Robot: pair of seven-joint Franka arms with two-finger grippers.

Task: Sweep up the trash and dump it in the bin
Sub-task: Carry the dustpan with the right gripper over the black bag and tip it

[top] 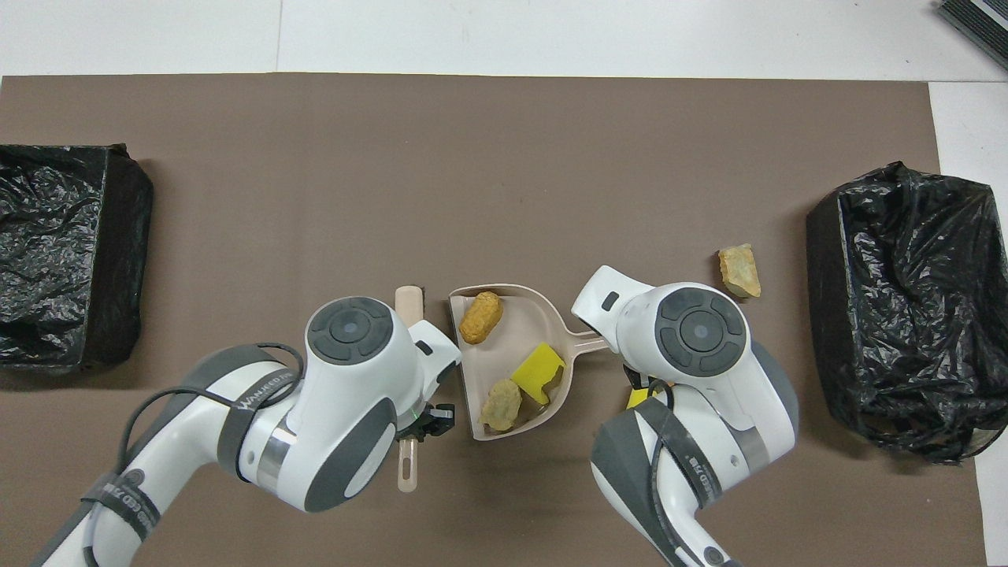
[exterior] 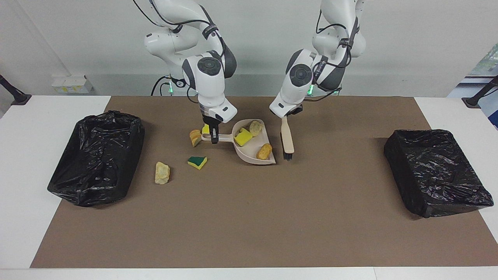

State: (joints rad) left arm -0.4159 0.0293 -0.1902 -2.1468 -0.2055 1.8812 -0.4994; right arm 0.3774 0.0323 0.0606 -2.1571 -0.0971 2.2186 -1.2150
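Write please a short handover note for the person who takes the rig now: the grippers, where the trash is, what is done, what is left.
Right gripper: shut on the dustpan handle.
Left gripper: shut on the brush, held beside the pan's open edge.
Done: three scraps lie in the pan: a yellow sponge and two tan chunks.
Left: four scraps on the mat: a bread chunk and a yellow piece by the handle, the green-backed sponge, a pale chunk.
Nothing visibly dumped in either bin.
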